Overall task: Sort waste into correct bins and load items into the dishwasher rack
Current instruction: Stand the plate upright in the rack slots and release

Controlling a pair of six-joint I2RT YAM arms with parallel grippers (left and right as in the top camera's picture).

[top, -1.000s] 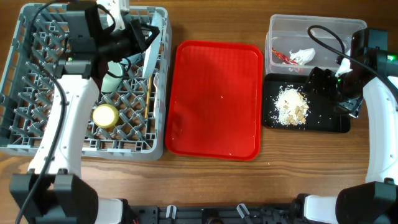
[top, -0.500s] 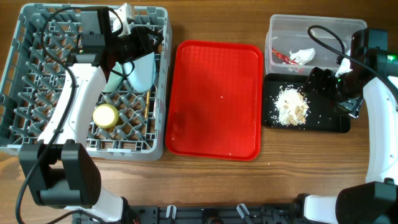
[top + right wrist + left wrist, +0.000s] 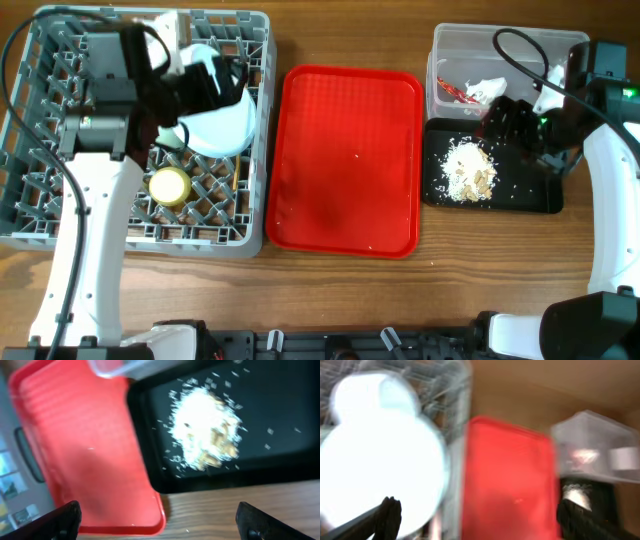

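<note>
The pale blue plate (image 3: 218,128) leans in the grey dishwasher rack (image 3: 45,190), by its right wall. My left gripper (image 3: 205,82) hangs open just above the plate's far edge and holds nothing. In the blurred left wrist view the plate (image 3: 380,455) fills the left side, clear of the open gripper (image 3: 482,520). A yellow cup (image 3: 170,186) and chopsticks (image 3: 238,170) are in the rack. The red-and-white wrapper (image 3: 475,90) lies in the clear tub (image 3: 520,45). Beige scraps (image 3: 468,170) (image 3: 207,427) lie on the black tray (image 3: 535,195). My right gripper (image 3: 505,122) (image 3: 160,525) is open and empty above that tray.
A large red serving tray (image 3: 350,160) (image 3: 75,435) lies between the rack and the bins, with nothing on it. The clear tub stands directly behind the black tray. Bare wooden table (image 3: 330,290) runs along the front.
My left gripper has opened and let go of the plate, which went from standing on edge to leaning broadly in the rack. The left arm drew back to the left. The right arm barely shifted.
</note>
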